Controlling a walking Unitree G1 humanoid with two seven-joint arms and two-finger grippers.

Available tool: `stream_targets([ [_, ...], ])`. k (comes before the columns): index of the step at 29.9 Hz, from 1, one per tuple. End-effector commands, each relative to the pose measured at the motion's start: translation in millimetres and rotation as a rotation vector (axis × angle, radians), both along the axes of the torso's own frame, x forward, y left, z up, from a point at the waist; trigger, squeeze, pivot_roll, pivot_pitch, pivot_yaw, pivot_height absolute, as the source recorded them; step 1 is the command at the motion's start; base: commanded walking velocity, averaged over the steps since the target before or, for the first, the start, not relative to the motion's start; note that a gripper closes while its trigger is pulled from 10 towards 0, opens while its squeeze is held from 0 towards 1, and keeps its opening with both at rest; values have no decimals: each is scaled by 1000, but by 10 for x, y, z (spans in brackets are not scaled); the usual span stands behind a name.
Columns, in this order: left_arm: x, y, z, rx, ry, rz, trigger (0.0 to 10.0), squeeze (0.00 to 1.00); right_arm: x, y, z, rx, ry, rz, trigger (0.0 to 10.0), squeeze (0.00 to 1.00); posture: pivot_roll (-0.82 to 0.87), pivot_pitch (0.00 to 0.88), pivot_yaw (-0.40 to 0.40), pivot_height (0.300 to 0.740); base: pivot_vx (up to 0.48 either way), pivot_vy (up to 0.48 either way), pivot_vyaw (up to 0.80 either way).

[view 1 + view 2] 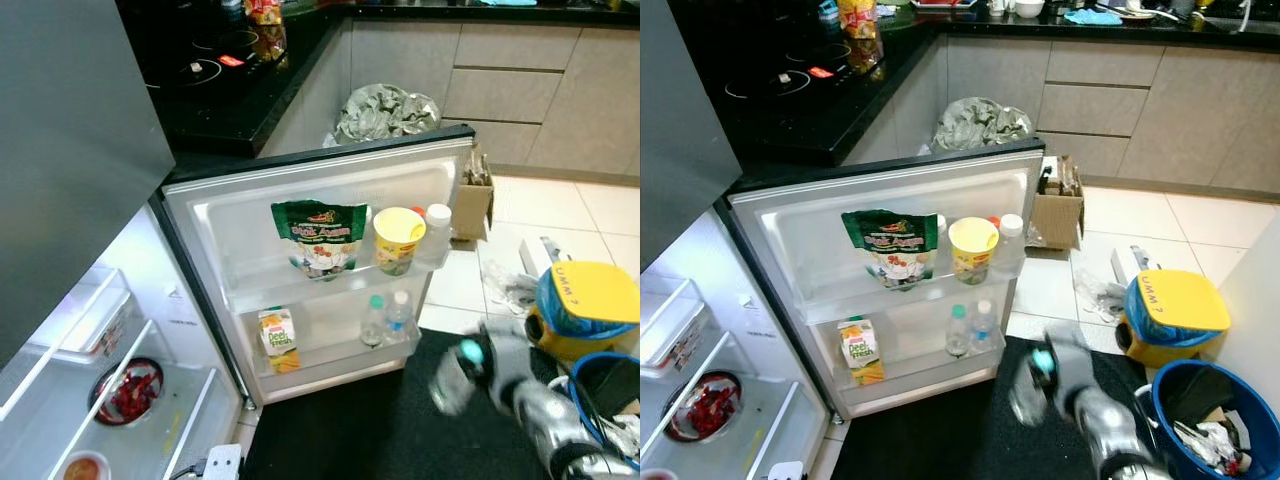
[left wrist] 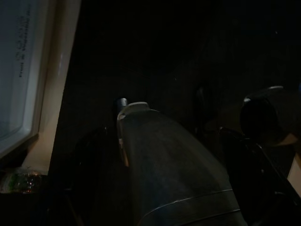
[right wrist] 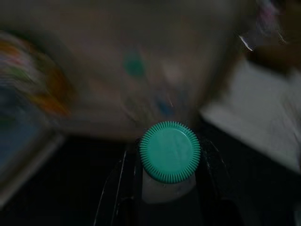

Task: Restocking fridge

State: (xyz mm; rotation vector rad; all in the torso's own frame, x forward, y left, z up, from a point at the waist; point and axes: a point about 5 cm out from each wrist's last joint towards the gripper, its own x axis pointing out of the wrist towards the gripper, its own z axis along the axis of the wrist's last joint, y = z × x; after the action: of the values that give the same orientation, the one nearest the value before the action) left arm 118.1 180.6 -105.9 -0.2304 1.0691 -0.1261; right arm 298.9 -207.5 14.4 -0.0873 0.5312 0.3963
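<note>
The fridge door [image 1: 250, 215] stands open with a green snack bag [image 1: 320, 238], a yellow cup [image 1: 398, 238] and a white-capped jar [image 1: 436, 228] on its upper shelf. A juice carton [image 1: 279, 340] and two water bottles [image 1: 386, 317] sit on the lower shelf. My right gripper [image 1: 462, 368], blurred, is low over the black mat to the right of the door, shut on a bottle with a green cap [image 3: 170, 151]. The left wrist view is very dark; my left gripper hangs idle there.
Fridge shelves [image 1: 110, 395] at lower left hold a bowl of red food [image 1: 128, 390]. A yellow-lidded container [image 1: 588, 305] and a blue bin [image 1: 1205, 415] stand at right. A cardboard box [image 1: 1057, 208] and a grey bag [image 1: 385, 112] sit behind the door.
</note>
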Motion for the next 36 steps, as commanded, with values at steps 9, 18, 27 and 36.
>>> stream_targets([
  [9, 273, 0, 105, -24, -107, -19, 10000, 0, 142, 360, 236, 214, -32, 297, 10000, 0, -62, 36, 5, 740, 0, 0, 0],
  [18, 1028, -190, 543, -95, -442, -224, 10000, 0, 161, 551, 206, 173, -32, 307, 10000, 0, -58, 84, 29, 740, 0, 0, 0],
  [27, 1221, -250, 703, -96, -548, -290, 10000, 0, 167, 753, 199, 177, -27, 337, 10000, 0, -65, 102, 43, 710, 0, 0, 0],
  [36, 976, -150, 555, -84, -494, -272, 10000, 0, 320, 805, 403, 148, -127, 331, 10000, 0, -73, 175, 66, 665, 0, 0, 0],
])
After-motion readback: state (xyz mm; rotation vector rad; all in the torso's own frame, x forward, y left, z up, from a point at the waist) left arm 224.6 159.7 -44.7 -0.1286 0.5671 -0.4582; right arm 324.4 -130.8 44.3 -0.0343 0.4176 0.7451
